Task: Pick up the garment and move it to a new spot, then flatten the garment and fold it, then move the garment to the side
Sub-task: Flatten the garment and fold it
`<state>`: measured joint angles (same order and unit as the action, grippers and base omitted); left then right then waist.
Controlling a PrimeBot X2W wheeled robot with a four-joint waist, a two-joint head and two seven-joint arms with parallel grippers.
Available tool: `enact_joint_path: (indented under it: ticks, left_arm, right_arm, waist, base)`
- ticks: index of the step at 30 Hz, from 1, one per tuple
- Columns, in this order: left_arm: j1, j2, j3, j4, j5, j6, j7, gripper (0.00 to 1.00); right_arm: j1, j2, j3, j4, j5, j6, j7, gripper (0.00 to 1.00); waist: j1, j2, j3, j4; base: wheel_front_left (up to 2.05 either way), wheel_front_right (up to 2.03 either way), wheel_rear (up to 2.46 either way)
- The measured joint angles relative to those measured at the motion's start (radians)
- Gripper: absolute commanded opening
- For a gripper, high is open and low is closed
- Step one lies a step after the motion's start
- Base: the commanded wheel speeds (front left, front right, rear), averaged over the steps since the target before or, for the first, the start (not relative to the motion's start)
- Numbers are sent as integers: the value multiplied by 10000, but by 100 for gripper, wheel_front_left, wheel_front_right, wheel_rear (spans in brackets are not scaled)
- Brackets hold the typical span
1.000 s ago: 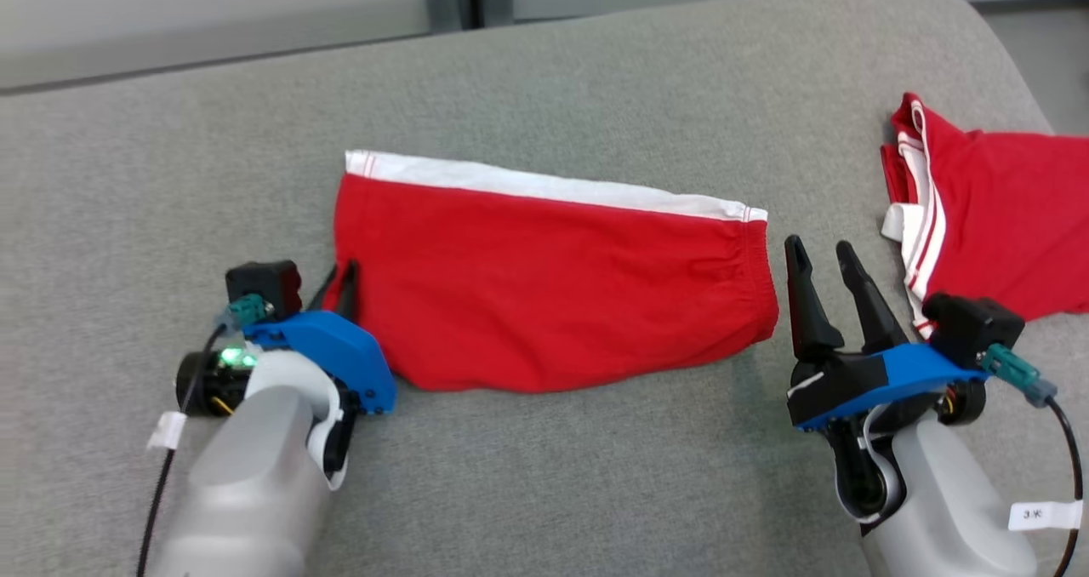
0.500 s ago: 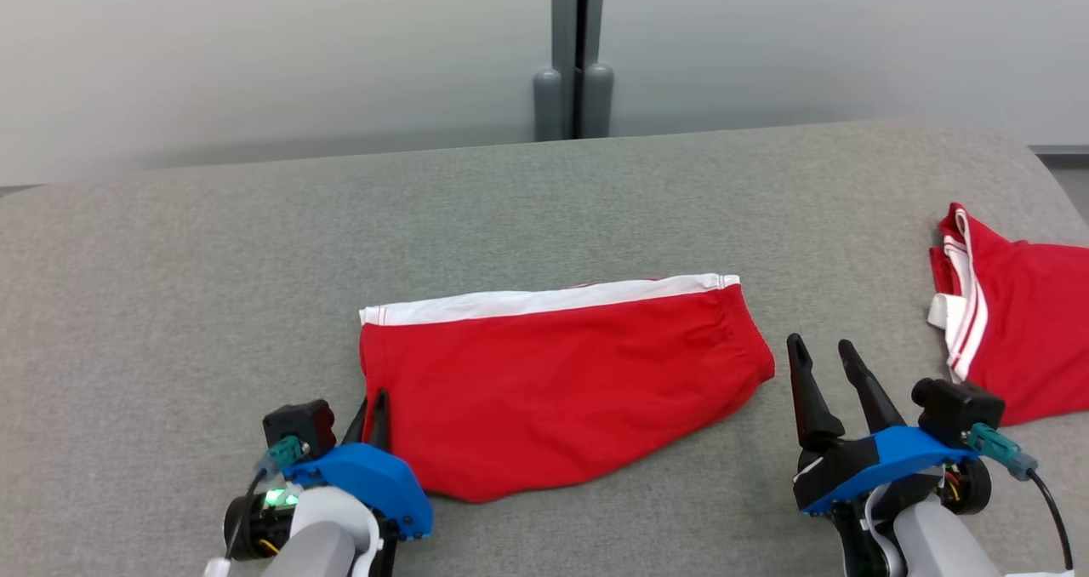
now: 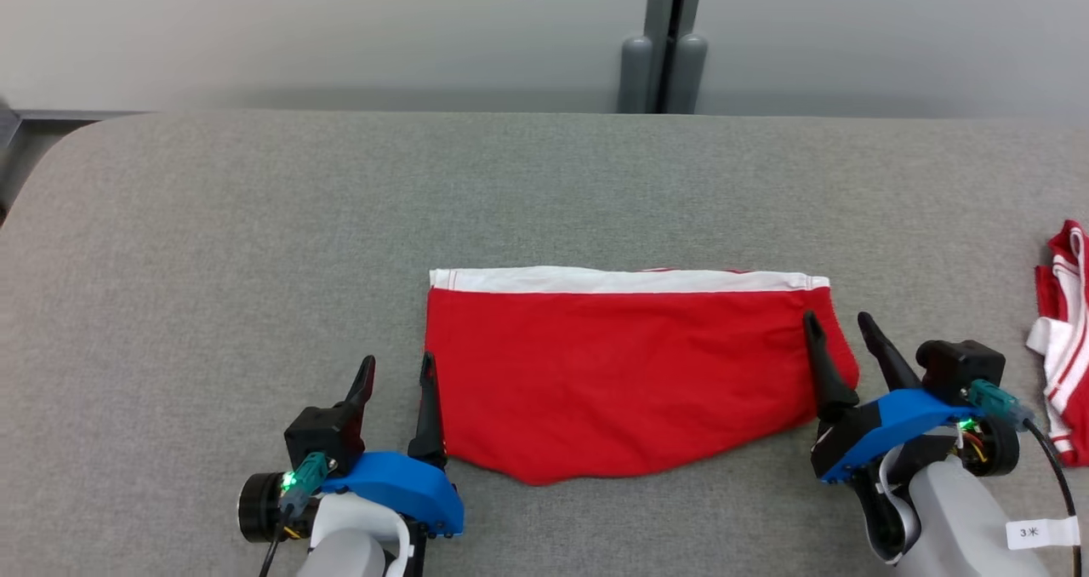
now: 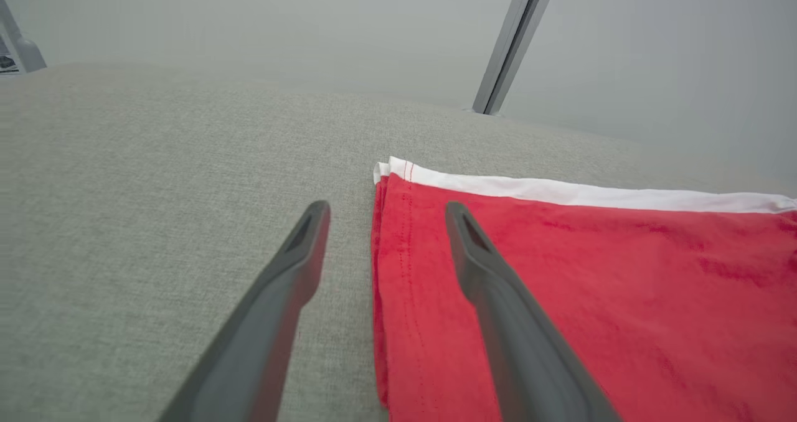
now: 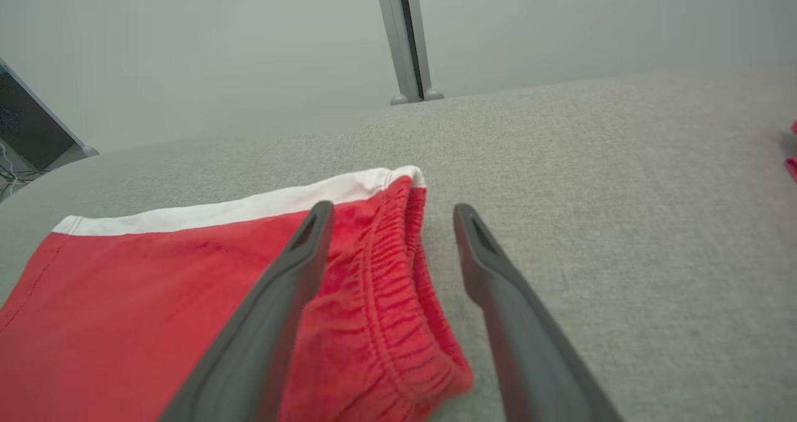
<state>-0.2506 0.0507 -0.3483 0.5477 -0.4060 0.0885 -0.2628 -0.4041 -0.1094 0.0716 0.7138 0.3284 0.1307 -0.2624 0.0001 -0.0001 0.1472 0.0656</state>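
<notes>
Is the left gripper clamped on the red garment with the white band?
No: the left gripper stands open, its two dark fingers apart astride the edge of the red garment on the grey fabric surface.

The left gripper [image 3: 397,359] sits at the lower left of the head view. Its two long dark fingers [image 3: 428,407] are spread well apart and point up the view, almost parallel. Behind them the blue left wrist housing [image 3: 400,485] joins the pale left forearm [image 3: 344,556], which runs off the bottom edge. The right gripper [image 3: 838,316] stands at the lower right, slightly higher in the view, with its fingers likewise parted and leaning a little leftward. The blue right wrist housing [image 3: 893,419] meets the pale right forearm [image 3: 961,517], which angles in from the lower right corner. A green light glows at each wrist. In each wrist view, that arm's own fingers rise apart.
</notes>
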Motion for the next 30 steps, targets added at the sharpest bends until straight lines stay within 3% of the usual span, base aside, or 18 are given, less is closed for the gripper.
enact_joint_path:
  ticks: [7,12,13,14,15,21,30]
  left_arm:
    - [48,2,-150,-299,-38,190,0,100]
    - [76,2,-42,-604,151,268,0,100]
    - [84,2,-8,-656,215,284,0,100]
    - [91,2,25,-696,219,297,0,100]
    - [106,2,50,-742,238,297,0,100]
    - [203,2,-25,-861,290,330,0,100]
    - [369,-2,-280,-784,21,257,0,100]
  right_arm:
    - [-477,-148,-209,1933,-276,0,0,100]
    - [-658,-134,-27,2769,230,6,-117,100]
    - [-684,-130,84,2851,311,8,-132,49]
    - [-710,-142,192,2924,382,8,-136,5]
    - [-736,-136,270,2964,545,8,-136,0]
    - [-539,-174,694,2318,1371,2,-36,0]
    - [-481,-198,1950,-59,2594,-2,-17,0]
  waist:
    - [0,0,377,530]
    - [-1,0,497,590]
    - [-1,0,503,566]
    - [-1,0,503,538]
    - [-1,0,501,505]
    - [0,1,401,341]
    - [0,2,106,629]
  base:
    - [0,0,0]
    - [0,0,0]
    - [0,0,0]
    - [0,0,0]
    - [0,0,0]
    - [0,0,0]
    - [0,0,0]
